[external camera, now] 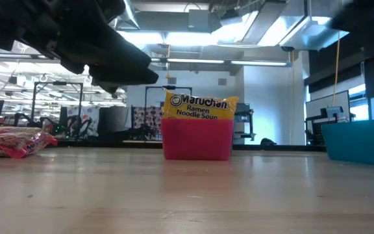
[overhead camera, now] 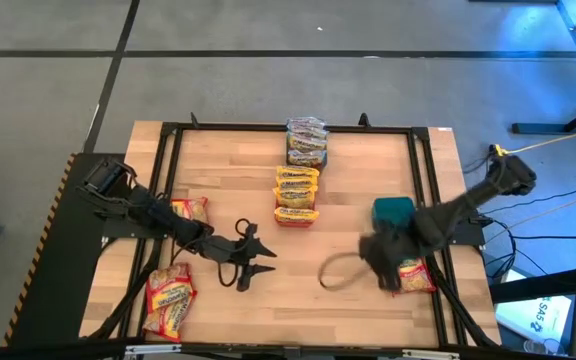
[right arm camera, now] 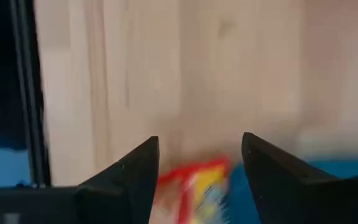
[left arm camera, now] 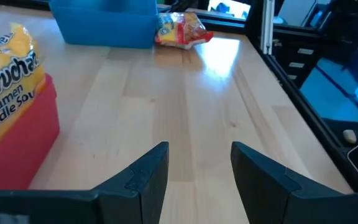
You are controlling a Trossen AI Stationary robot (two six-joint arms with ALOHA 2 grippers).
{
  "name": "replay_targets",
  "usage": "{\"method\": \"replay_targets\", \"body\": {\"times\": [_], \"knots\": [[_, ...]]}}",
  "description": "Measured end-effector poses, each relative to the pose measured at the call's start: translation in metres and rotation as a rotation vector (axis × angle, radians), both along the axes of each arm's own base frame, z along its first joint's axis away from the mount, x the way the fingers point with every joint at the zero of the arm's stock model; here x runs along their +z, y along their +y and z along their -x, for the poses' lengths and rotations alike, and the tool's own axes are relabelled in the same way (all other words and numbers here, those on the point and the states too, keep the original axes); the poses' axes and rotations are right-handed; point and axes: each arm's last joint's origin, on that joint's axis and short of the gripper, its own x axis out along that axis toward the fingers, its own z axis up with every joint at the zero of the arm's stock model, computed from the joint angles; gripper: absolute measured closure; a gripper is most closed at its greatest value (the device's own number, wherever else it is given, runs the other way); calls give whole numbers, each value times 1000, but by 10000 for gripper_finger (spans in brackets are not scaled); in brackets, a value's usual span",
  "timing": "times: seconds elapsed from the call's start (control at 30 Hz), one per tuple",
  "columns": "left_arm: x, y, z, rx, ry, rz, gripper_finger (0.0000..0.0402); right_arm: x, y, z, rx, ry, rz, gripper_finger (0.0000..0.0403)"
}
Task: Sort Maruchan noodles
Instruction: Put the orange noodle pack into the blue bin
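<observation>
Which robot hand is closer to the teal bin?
The right one. The right gripper is open beside the teal bin, just toward the table's near edge. The left gripper is open near the table's middle, farther away.

The left arm reaches in from the table's left edge, its left gripper point(overhead camera: 258, 262) low over the near-middle of the table, fingers point(left arm camera: 143, 177) apart and empty. The right arm comes from the right, its right gripper point(overhead camera: 372, 256) near the near-right, fingers point(right arm camera: 135, 174) apart.
</observation>
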Motion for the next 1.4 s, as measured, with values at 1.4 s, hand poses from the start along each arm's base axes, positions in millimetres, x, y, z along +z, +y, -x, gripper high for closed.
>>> {"method": "replay_targets", "body": {"times": [1.4], "knots": [[5,-20,9,-15,-61,-2,232,-120,65,49,-275,36,-181,205]]}}
